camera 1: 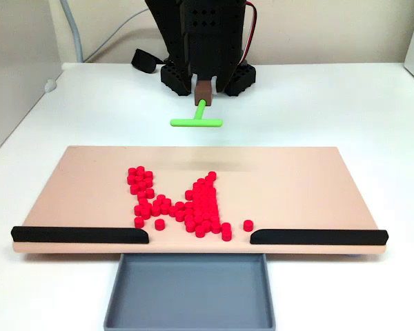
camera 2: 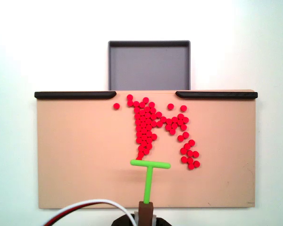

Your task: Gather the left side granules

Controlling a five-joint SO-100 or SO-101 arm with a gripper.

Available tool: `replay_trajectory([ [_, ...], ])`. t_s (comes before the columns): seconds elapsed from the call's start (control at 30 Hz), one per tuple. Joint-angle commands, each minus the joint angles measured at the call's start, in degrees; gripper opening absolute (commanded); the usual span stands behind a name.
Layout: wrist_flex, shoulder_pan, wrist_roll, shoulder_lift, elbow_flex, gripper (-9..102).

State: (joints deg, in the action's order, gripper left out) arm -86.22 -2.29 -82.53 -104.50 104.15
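**Colours on the board**

The granules (camera 2: 146,127) were bright red, the T-shaped tool (camera 2: 150,165) lime green, the board (camera 2: 75,155) pale peach, both strips (camera 1: 79,235) black, the tray (camera 1: 190,293) grey, the tabletop (camera 1: 331,103) white.

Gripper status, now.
Gripper: shut on the green T-shaped tool by its brown holder end; tool hangs over the board's far edge, behind the red granules.

free: board (camera 2: 75,155) bare by both side edges | blocked: granules (camera 2: 146,125) mid-board; two black strips (camera 2: 75,94) along tray-side edge, gap between opens onto grey tray (camera 2: 148,63)
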Motion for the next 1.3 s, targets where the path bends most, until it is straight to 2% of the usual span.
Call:
replay_trajectory([
  [0.0,0.3,1.2,1.9,-1.7,-1.2,0],
  [0.37,0.3,2.0,-2.4,-2.7,-0.7,0],
  [1.27,0.3,1.8,-4.1,-2.8,-1.0,0],
])
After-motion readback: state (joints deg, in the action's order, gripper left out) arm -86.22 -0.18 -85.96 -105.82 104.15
